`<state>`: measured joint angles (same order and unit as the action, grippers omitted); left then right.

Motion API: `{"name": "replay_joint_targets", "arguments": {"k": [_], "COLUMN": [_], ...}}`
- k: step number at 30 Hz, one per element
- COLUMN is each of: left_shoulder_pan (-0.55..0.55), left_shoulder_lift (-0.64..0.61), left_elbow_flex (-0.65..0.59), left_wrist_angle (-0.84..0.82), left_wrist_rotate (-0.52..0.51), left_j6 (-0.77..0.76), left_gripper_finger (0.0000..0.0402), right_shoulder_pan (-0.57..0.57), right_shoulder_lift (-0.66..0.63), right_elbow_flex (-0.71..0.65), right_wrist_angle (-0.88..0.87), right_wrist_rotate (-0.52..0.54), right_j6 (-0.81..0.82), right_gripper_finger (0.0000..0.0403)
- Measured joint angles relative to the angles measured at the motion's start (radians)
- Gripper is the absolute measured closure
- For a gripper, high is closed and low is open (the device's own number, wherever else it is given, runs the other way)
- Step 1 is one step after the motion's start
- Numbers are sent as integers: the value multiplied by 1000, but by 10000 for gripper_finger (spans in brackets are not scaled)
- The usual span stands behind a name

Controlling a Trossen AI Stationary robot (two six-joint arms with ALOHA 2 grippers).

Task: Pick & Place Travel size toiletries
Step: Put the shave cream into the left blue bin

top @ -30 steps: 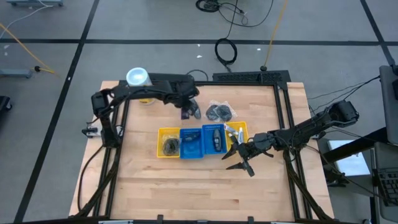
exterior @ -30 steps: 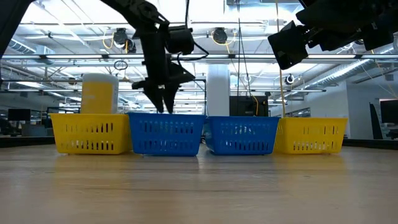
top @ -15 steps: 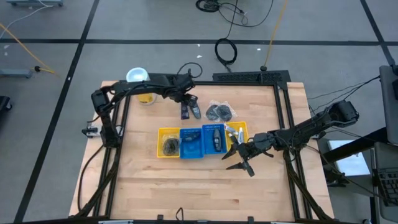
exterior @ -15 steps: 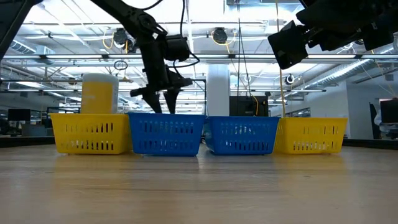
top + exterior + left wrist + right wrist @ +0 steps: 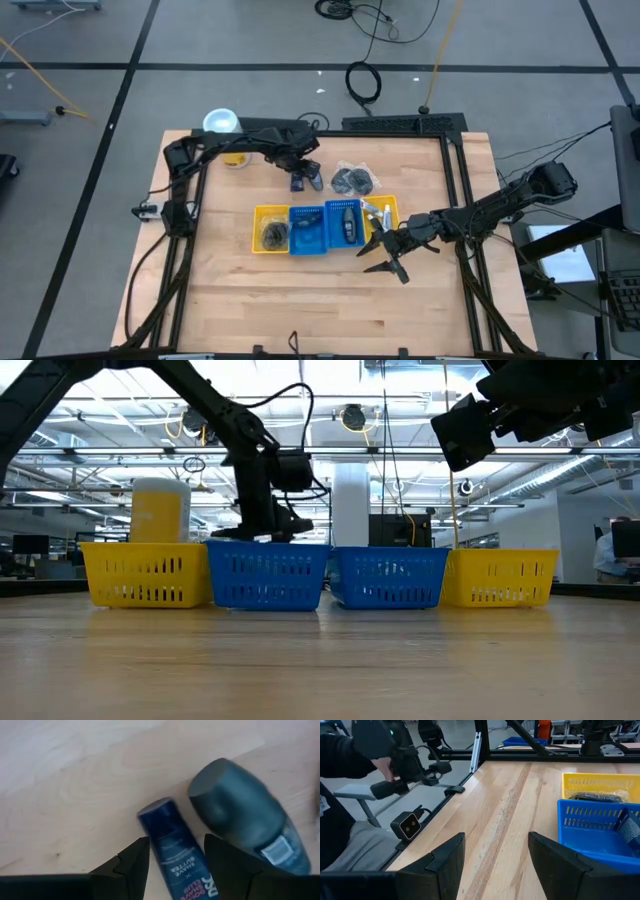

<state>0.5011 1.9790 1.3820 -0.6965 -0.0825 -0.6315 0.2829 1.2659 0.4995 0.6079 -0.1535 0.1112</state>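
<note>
A navy mini bottle (image 5: pixel 298 181) and a dark grey oval piece (image 5: pixel 316 179) lie side by side on the table's far part, with clear packets (image 5: pixel 352 180) of dark rounds to their right. My left gripper (image 5: pixel 300 167) is open and points down over the navy bottle (image 5: pixel 172 847). One finger stands on each side of the bottle, and the grey oval (image 5: pixel 247 815) lies just beside them. My right gripper (image 5: pixel 380 257) is open and hangs near the right yellow bin (image 5: pixel 385 212), touching nothing.
Four bins stand in a row at mid-table: yellow (image 5: pixel 258 232), blue (image 5: pixel 308 229), blue (image 5: pixel 343 222) and yellow, each holding small items. A yellow canister with a white lid (image 5: pixel 222 126) stands at the far left. A person (image 5: pixel 350 780) sits beyond the table edge.
My left gripper moved a little toward the far edge and spread its fingers. It then came down over the navy bottle, and now sits lower behind the blue bin in the low view. The bottle and the grey oval stayed on the table.
</note>
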Motion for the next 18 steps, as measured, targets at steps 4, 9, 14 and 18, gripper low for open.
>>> {"name": "replay_joint_targets", "arguments": {"k": [4,9,14,18], "left_shoulder_pan": [6,15,18,18], "left_shoulder_lift": [16,24,31,40], "left_elbow_flex": [0,0,0,0], "left_wrist_angle": [2,11,14,20], "left_wrist_rotate": [-7,-15,-23,-27], "left_j6": [-5,-2,-2,-2], "left_gripper_finger": [215,215,215,215], "right_shoulder_pan": [0,0,0,0], "right_shoulder_lift": [0,0,0,0], "right_elbow_flex": [0,0,0,0], "right_wrist_angle": [-7,-8,-8,-8], "right_wrist_rotate": [0,0,0,0], "right_j6": [0,0,0,0], "right_gripper_finger": [193,193,193,193]}}
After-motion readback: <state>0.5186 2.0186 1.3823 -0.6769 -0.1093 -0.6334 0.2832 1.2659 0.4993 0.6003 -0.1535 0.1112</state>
